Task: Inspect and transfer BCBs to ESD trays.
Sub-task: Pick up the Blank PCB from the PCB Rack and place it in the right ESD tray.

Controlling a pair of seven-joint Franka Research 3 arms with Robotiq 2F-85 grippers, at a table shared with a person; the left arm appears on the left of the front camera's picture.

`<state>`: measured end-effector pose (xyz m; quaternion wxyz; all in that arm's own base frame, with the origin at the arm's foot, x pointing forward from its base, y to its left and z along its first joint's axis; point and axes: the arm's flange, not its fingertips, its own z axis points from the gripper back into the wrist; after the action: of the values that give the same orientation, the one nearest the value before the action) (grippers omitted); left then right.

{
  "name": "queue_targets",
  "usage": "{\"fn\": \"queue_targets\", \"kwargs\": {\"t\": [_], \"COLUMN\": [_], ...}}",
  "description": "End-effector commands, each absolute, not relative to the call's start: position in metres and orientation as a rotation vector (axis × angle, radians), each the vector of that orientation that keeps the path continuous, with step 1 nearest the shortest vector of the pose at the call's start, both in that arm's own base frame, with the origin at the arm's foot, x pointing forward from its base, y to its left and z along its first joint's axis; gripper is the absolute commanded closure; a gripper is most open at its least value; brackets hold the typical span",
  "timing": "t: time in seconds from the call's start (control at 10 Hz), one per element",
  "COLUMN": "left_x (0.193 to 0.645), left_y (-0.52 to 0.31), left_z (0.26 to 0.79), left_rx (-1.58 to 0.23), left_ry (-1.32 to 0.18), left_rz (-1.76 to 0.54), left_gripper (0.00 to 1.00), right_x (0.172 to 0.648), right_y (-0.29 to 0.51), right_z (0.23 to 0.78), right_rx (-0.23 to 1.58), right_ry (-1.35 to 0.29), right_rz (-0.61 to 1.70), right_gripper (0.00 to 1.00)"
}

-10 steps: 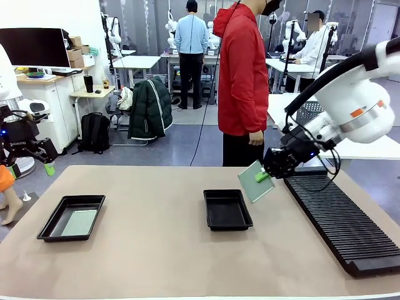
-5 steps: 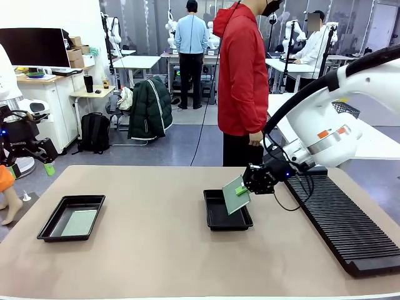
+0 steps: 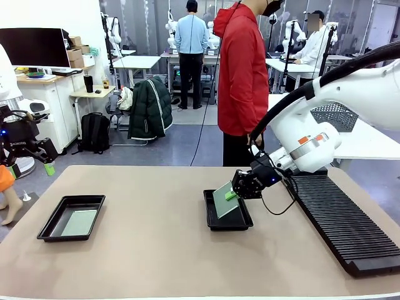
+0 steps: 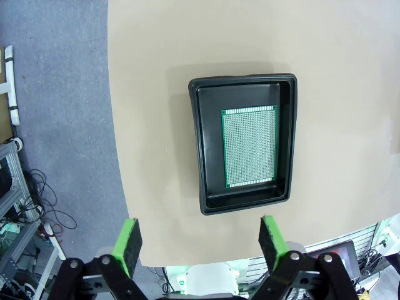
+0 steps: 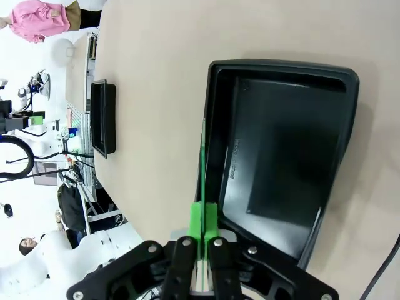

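My right gripper (image 3: 230, 195) is shut on a green BCB (image 3: 222, 200), holding it tilted with its low edge over the middle ESD tray (image 3: 212, 225). The right wrist view shows this BCB (image 5: 203, 164) edge-on between the closed fingers of my right gripper (image 5: 203, 220), beside the dark bare floor of the tray (image 5: 281, 144). A second BCB (image 3: 79, 223) lies flat in the left ESD tray (image 3: 51, 219). My left gripper (image 3: 31, 169) hangs open off the table's left edge. From the left wrist, the open left gripper (image 4: 200, 244) sits high above that tray (image 4: 209, 150) and its BCB (image 4: 250, 147).
A long black ribbed rack (image 3: 344, 219) runs along the table's right side. A person in a red hoodie (image 3: 242, 75) stands at the far edge, behind the middle tray. A grey wire-mesh basket (image 3: 334, 115) sits behind my right arm. The left tray (image 5: 103, 119) shows far off.
My right gripper has carried the BCB left and down, from beside the rack to the middle tray. The left arm has not moved.
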<state>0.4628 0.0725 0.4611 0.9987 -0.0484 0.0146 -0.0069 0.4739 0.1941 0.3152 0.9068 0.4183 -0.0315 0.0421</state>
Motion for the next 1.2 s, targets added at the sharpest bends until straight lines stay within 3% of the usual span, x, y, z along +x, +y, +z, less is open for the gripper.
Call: {"fn": "queue_targets", "kwargs": {"t": [0.0, 1.1], "left_x": [0.463, 0.463], "left_y": [0.074, 0.074], "left_z": [0.459, 0.459], "left_rx": [-0.100, -0.100], "left_ry": [0.021, 0.021], "left_rz": [-0.019, -0.019], "left_gripper": [0.00, 0.00], "right_x": [0.483, 0.484], "right_y": [0.204, 0.209], "right_z": [0.304, 0.281], "right_rx": [0.868, 0.837], "right_ry": [-0.088, -0.023], "right_rz": [0.066, 0.049], "right_gripper": [0.98, 0.98]}}
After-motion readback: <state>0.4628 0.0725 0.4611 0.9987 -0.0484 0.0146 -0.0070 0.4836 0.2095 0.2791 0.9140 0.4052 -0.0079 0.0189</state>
